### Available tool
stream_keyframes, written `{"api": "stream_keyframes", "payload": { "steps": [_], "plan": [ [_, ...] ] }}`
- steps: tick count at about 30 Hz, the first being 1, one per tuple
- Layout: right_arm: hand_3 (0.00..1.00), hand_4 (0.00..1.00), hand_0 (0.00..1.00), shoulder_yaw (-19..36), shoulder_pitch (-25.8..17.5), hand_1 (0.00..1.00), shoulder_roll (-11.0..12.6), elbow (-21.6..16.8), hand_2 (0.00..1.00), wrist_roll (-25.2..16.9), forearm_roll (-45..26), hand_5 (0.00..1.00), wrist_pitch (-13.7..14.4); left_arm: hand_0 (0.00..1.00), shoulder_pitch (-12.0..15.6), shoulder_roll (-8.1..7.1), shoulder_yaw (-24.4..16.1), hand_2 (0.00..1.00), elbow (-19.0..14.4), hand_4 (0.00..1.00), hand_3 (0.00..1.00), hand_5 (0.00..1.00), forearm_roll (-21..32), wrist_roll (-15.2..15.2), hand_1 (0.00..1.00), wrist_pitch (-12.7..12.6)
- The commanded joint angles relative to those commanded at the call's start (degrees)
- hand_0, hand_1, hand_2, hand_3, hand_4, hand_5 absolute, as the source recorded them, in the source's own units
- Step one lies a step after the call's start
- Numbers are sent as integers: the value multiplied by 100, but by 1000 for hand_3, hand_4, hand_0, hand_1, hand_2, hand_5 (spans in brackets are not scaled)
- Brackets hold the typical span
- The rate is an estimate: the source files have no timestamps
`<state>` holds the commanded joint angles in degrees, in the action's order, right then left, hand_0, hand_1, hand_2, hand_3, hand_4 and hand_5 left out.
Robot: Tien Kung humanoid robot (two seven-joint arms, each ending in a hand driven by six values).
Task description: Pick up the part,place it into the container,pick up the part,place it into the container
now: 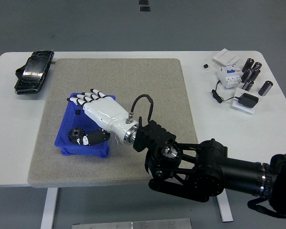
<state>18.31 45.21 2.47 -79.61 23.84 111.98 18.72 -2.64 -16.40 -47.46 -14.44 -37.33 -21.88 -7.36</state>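
My right hand (96, 107) hangs over the blue bin (66, 129), fingers (83, 98) stretched flat and spread toward the bin's far left corner, thumb (93, 138) tucked down below the palm, gripping nothing. The gear (76, 134) lies in the bin, down on its floor near the front wall, just left of my thumb; whether the thumb touches it I cannot tell. A small dark piece (77, 112) sits in the bin's back part, in full view just below my fingertips. My white palm covers most of the bin's right side, and my black forearm (200, 167) runs in from the lower right, across the front edge of the grey mat (124, 76). The bin sits on the mat's left half, the mat on the white table (5, 143). Off to the far left, beside the mat, a black pouch (33, 71) lies on the table. Over at the far right there is a cluster: dark cylinders (251, 74), a white breaker (228, 75), a black adapter (248, 100) with its cord, all well apart from the bin
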Motion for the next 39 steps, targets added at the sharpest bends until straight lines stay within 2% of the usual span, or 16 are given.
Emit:
{"api": "stream_keyframes", "payload": {
  "steps": [1, 2, 6, 7, 8, 11, 13, 14, 23, 31, 32, 37, 38, 39],
  "plan": [
    [959, 912, 998, 107, -67, 983, 97, -109, 959, 93, 112, 428, -12, 680, 4, 2, 5, 603, 1, 659, 583, 296, 11, 5, 635, 0],
    [848, 824, 750, 231, -147, 784, 223, -235, 811, 205, 245, 397, -38, 680, 10, 3, 10, 603, 2, 658, 583, 295, 21, 9, 635, -1],
    [848, 824, 750, 485, -413, 784, 693, -552, 811, 476, 660, 397, -117, 680, 36, 5, 9, 603, 3, 658, 583, 295, 37, 11, 635, -3],
    [848, 824, 750, 479, -473, 784, 816, -556, 811, 511, 718, 397, -137, 680, 40, 5, 5, 603, 4, 658, 583, 295, 36, 10, 635, -4],
    [826, 795, 631, 467, -516, 715, 916, -548, 786, 534, 750, 382, -155, 680, 42, 6, 6, 602, 4, 656, 583, 291, 39, 12, 635, -4],
    [826, 795, 631, 342, -685, 715, 1210, -449, 786, 598, 751, 382, -268, 680, 35, 5, 33, 602, 11, 656, 583, 291, 80, 36, 635, -6],
    [826, 795, 631, 236, -764, 715, 1309, -388, 786, 621, 716, 382, -325, 680, 30, 6, 36, 602, 14, 656, 583, 291, 86, 43, 635, -7],
    [816, 800, 600, 170, -796, 707, 1339, -350, 782, 628, 695, 396, -346, 680, 30, 6, 39, 602, 14, 657, 582, 292, 89, 45, 635, -7],
    [816, 791, 594, -350, -796, 703, 1313, 112, 775, 550, 468, 388, -412, 680, 16, 3, 39, 599, 14, 637, 581, 273, 86, 44, 636, -6],
    [797, 766, 582, -503, -678, 689, 1253, 453, 745, 452, 363, 374, -383, 680, 14, 3, 46, 599, 10, 630, 580, 263, 102, 44, 635, -12],
    [716, 733, 507, -505, -672, 619, 1252, 482, 675, 442, 356, 357, -376, 680, 13, 4, 45, 599, 9, 630, 581, 263, 101, 43, 635, -12],
    [716, 733, 507, -538, -653, 619, 1250, 623, 675, 392, 320, 357, -343, 680, 11, 7, 49, 599, 9, 630, 581, 263, 106, 46, 635, -12],
    [678, 653, 415, -544, -652, 516, 1252, 636, 604, 388, 315, 339, -341, 680, 11, 7, 48, 599, 9, 630, 581, 264, 106, 45, 634, -13],
    [678, 653, 415, -554, -652, 516, 1252, 648, 604, 383, 310, 339, -333, 680, 12, 6, 45, 599, 8, 630, 581, 264, 102, 43, 634, -11]
  ]
}}
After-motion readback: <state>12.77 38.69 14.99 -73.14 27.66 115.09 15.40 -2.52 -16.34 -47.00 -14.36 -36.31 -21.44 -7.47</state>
